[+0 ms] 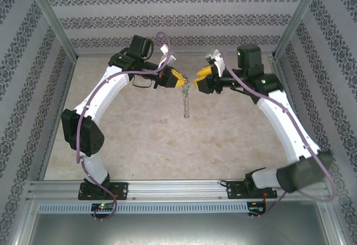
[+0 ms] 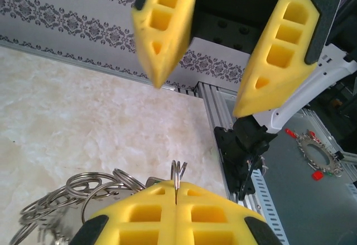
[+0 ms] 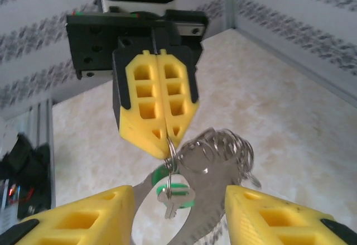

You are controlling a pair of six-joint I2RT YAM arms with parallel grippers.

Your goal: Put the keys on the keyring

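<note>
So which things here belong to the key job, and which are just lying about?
Job:
green-headed key
keyring, pinched by the shut left gripper
right gripper, open, facing it

Lying about:
small ring with red bits, on the grey metal shelf past the table edge

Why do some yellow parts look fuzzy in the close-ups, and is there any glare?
Left wrist view: the upper-left yellow finger is smeared and the keyring below is soft. Right wrist view: the near fingers at the bottom edge are out of focus; the green key is crisper. Top view: even light on the table, no harsh glare, slightly grainy.
</note>
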